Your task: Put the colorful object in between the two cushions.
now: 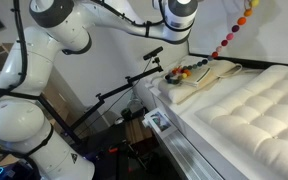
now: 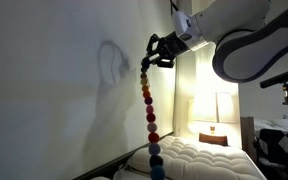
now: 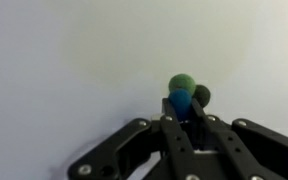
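Gripper (image 2: pixel 147 58) is high up beside a white wall (image 2: pixel 54 90), closed on the top end of the bead string (image 2: pixel 150 115). In the wrist view the gripper (image 3: pixel 184 118) has its fingers drawn together around the string. A green bead (image 3: pixel 181 84) and a blue bead (image 3: pixel 181 101) sit right at the fingertips, with a darker bead (image 3: pixel 201 95) just beside them. Only plain wall shows behind.

Bead string: hangs from the gripper in one long line, slightly slanted, colours running through orange, yellow and red to blue and green lower down. It casts a shadow (image 2: pixel 109 65) on the wall.

In an exterior view the string (image 1: pixel 229 38) comes down from the upper edge of the frame on a diagonal. Its lower end lies in a loose cluster (image 1: pixel 184 72) on the flat cushion (image 1: pixel 216 75). The gripper itself is out of frame in that view; only the white arm (image 1: pixel 44 60) and its upper joints show.

Cushions: the tufted cushion (image 1: pixel 254 110) fills the lower right of that view, lying flat. The flat cushion lies just beside its far end. Whether the two touch I cannot tell. The tufted cushion (image 2: pixel 209 160) also shows below the hanging string.

The string is mostly in the air, with only its tail on the flat cushion and no part of it between the cushions.

A black stand (image 1: pixel 134 85) is beside the cushions, near the arm.
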Controlling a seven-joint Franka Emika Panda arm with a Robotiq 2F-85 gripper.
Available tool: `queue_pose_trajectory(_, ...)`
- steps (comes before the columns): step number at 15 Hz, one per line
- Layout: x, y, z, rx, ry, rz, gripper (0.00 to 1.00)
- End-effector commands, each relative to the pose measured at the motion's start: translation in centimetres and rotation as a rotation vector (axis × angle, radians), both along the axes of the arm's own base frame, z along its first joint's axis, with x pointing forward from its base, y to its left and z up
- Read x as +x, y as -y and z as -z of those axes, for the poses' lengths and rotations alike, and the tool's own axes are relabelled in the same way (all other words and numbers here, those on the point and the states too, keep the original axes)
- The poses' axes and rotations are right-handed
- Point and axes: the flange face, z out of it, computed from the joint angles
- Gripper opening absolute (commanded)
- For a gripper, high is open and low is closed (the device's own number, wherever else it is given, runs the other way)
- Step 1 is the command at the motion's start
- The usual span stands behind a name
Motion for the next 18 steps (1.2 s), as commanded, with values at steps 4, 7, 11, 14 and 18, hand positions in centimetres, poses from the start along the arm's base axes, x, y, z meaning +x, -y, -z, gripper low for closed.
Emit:
queue_pose_trajectory(4,-0.3,7.3,2.6,0.042,0.042,0.181,0.05)
queue_pose_trajectory(7,0.1,7.8,3.6,0.048,0.008,0.190,0.19)
queue_pose_trajectory(11,0.3,8.7,5.0,0.059,0.000,0.210,0.19)
queue_pose_trajectory(14,0.3,8.5,4.9,0.059,0.000,0.207,0.05)
queue_pose_trajectory(18,-1.1,4.9,6.8,0.013,-0.133,0.074,0.05)
